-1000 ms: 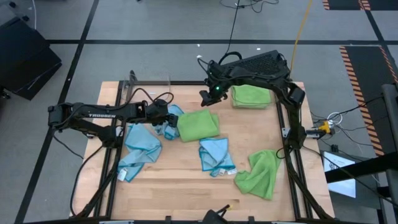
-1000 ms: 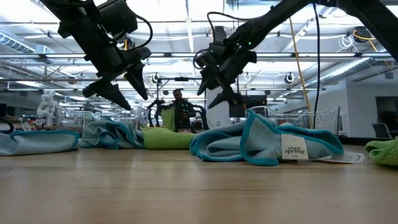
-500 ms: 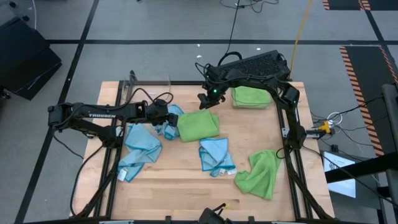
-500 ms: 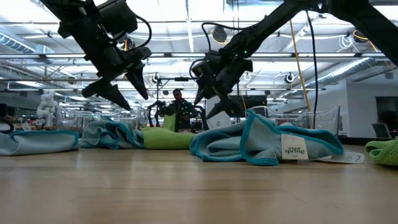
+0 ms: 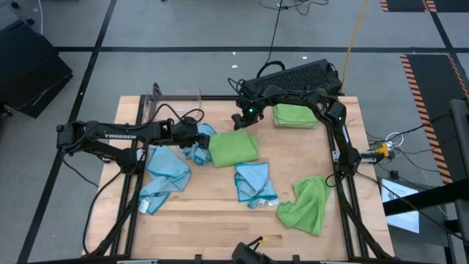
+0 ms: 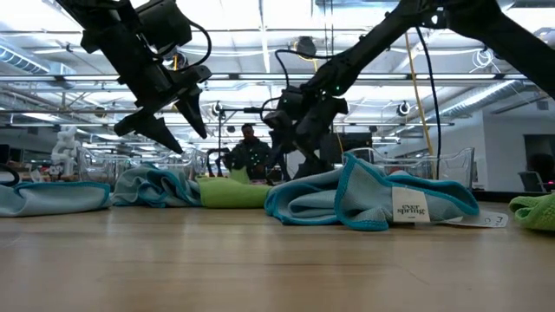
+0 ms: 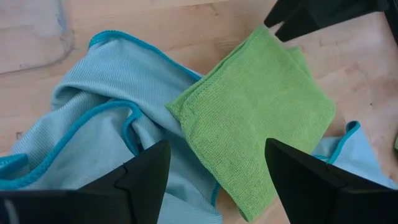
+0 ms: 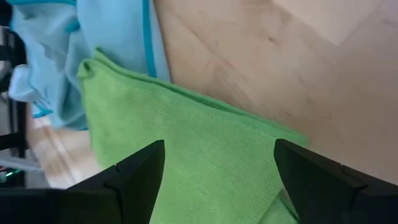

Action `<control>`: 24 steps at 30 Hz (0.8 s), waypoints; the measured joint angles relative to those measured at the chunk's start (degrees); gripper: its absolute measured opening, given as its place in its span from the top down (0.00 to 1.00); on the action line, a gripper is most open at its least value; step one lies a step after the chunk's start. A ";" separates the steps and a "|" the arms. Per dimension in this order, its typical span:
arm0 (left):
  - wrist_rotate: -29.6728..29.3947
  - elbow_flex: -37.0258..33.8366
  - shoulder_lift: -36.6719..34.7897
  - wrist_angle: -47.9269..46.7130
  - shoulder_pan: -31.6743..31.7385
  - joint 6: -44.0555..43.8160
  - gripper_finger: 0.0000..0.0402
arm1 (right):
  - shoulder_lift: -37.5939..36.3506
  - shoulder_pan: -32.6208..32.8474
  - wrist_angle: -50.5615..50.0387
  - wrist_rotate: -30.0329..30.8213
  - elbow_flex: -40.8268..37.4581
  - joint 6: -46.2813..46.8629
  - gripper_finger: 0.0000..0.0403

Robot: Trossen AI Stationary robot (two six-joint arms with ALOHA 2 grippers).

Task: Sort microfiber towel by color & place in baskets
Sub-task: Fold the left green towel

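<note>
One green towel (image 5: 296, 114) sat in the far right basket (image 5: 320, 119). Five towels lay loose on the worktop (image 5: 212, 213). Both end effectors, left (image 5: 199, 136) and right (image 5: 243, 120), were apart and empty.

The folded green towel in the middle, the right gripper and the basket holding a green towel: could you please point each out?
Folded green towel (image 5: 233, 147): high view, centre of its top face.
Right gripper (image 5: 241, 122): high view, midway between its open fingertips.
Basket (image 5: 297, 125): high view, near rim.
</note>
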 joint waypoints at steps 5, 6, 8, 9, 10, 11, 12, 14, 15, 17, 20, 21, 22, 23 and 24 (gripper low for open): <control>0.01 0.00 0.00 -0.02 0.02 2.55 0.35 | 0.10 0.02 0.53 4.04 0.00 -1.96 0.27; 0.00 0.00 0.01 -0.05 0.02 3.21 0.35 | 0.42 0.02 0.75 4.43 0.00 -2.27 0.27; -0.06 0.00 0.00 -0.14 0.02 4.21 0.35 | 1.05 0.00 0.36 4.34 0.00 -2.56 0.27; -0.12 0.00 0.00 -0.18 0.02 4.52 0.35 | 1.60 0.00 -0.01 4.35 0.00 -2.87 0.27; -0.18 0.00 0.00 -0.22 0.07 4.83 0.35 | 1.95 0.00 -0.06 4.37 -0.02 -3.00 0.27; -0.20 0.00 0.02 -0.31 0.15 5.12 0.35 | 2.29 0.00 -0.07 4.37 -0.02 -3.18 0.27; -0.20 0.00 0.00 -0.44 0.19 5.47 0.35 | 2.46 -0.02 -0.04 4.30 -0.02 -3.27 0.27; -0.20 0.00 0.00 -0.50 0.20 6.01 0.35 | 2.56 -0.02 -0.13 4.19 -0.01 -3.65 0.27; -0.19 0.00 0.00 -0.56 0.20 6.24 0.35 | 2.56 0.00 0.01 4.21 -0.12 -3.85 0.27; -0.17 0.00 0.00 -0.59 0.19 6.39 0.35 | 2.56 0.02 0.11 4.06 -0.20 -4.00 0.28; -0.18 0.00 0.00 -0.63 0.20 6.51 0.35 | 2.60 -0.04 -0.44 1.58 -0.24 -3.98 0.29; -0.17 0.00 0.00 -0.68 0.20 6.51 0.35 | 2.62 -0.03 -0.82 1.25 -0.26 -4.00 0.31; -0.17 0.00 0.00 -0.78 0.20 6.54 0.35 | 2.62 0.03 -1.54 0.64 -0.28 -4.16 0.32; -0.19 0.00 0.01 -0.85 0.20 6.74 0.35 | 2.63 0.09 -2.10 -0.12 -0.33 -4.34 0.34; -0.20 0.00 0.01 -0.86 0.20 7.11 0.35 | 2.64 0.09 -2.25 -0.33 -0.35 -4.49 0.36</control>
